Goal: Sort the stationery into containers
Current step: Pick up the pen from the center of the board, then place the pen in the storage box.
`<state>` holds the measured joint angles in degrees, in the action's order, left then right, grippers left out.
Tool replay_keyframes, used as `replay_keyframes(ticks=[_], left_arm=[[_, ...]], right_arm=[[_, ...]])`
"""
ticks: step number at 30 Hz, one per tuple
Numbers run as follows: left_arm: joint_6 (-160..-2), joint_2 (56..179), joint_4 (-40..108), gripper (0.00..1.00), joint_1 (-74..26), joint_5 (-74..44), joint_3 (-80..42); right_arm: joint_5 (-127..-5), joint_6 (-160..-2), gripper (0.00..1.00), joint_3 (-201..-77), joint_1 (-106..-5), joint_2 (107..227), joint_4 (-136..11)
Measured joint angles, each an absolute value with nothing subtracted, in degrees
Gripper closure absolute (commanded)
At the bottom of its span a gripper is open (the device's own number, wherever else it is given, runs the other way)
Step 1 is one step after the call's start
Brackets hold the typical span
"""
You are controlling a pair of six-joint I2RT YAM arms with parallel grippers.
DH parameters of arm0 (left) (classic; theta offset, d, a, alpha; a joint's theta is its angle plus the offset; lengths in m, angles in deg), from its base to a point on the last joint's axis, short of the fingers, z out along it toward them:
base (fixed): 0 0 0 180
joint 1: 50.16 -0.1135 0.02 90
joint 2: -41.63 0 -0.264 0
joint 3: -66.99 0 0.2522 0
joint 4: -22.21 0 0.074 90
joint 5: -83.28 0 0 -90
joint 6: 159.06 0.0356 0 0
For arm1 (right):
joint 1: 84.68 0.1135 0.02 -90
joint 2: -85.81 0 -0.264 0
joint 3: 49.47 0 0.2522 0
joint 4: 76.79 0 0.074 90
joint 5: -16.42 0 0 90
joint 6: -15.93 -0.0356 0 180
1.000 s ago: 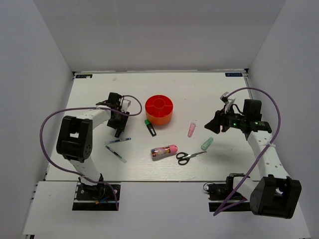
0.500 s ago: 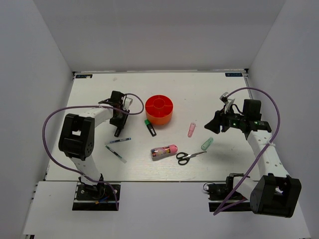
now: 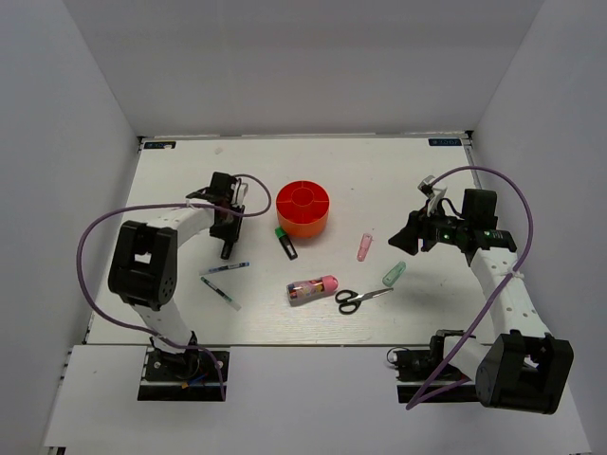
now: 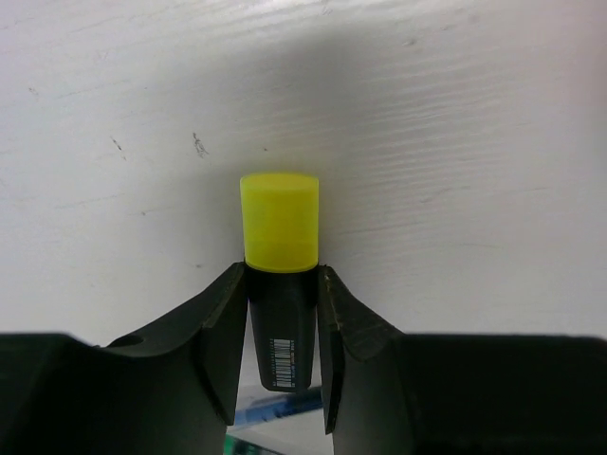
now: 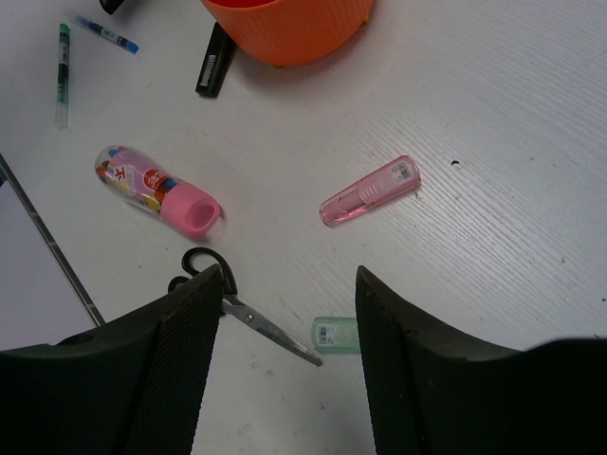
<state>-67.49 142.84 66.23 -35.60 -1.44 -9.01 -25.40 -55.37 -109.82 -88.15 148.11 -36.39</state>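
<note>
- The left gripper (image 4: 282, 277) is closed narrow on the yellow-capped marker (image 4: 280, 220). One finger presses each side of its black barrel just below the cap. The marker is held just off the table (image 4: 455, 142), left of the organiser.
- A small white barcode sticker (image 4: 283, 358) sits on the barrel, its digits too small to read. The barrel's tail shows plainly between the fingers. A blurred blue-green streak below it cannot be identified.
- From the top view the marker and the grip cannot be made out; only dark shapes show at the gripper's tip.
- The right gripper (image 5: 285, 280) hangs above the table with its jaws wide and nothing between them.
- Its fingers cut off the pale green tube (image 5: 334, 334), leaving only an end with a barcode sticker. They also cover part of the handles of the black-handled scissors (image 5: 251, 318). The top view shows both whole.
- Further out lie the pink tube (image 5: 370, 191), with an unreadable label at its broad end, and the clear pink-capped tube (image 5: 156, 188). The red characters in its colourful print are not legible.
- The orange-red organiser (image 5: 294, 28) is cropped at the top of the right wrist view. Its central cup and ring of compartments show only from above.
- The green-capped marker (image 5: 215, 62) lies just beside the organiser. The wrist view gives only its black barrel; the top view shows the green cap.
- Two thin pens, a green pen (image 5: 63, 71) and a blue pen (image 5: 106, 33), lie apart from each other near the left gripper.
</note>
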Motion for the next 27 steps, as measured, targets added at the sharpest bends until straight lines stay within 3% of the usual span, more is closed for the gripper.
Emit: replay_keyframes(ticks=[13, 21, 27], left_arm=[[-83.54, 119.91, 52.99, 1.00, -32.14, -12.31, -6.61], [-89.81, 119.91, 27.22, 1.00, -24.47, -10.21, 5.68], [-92.24, 124.83, 16.46, 1.00, -22.20, -8.42, 4.50]], right_arm=[[-25.07, -54.69, 0.39, -109.80, -88.12, 148.16, -36.17], [-24.74, -54.49, 0.39, -109.52, -88.12, 148.42, -36.15], [-24.72, -54.34, 0.39, -109.47, -88.12, 148.92, -36.15]])
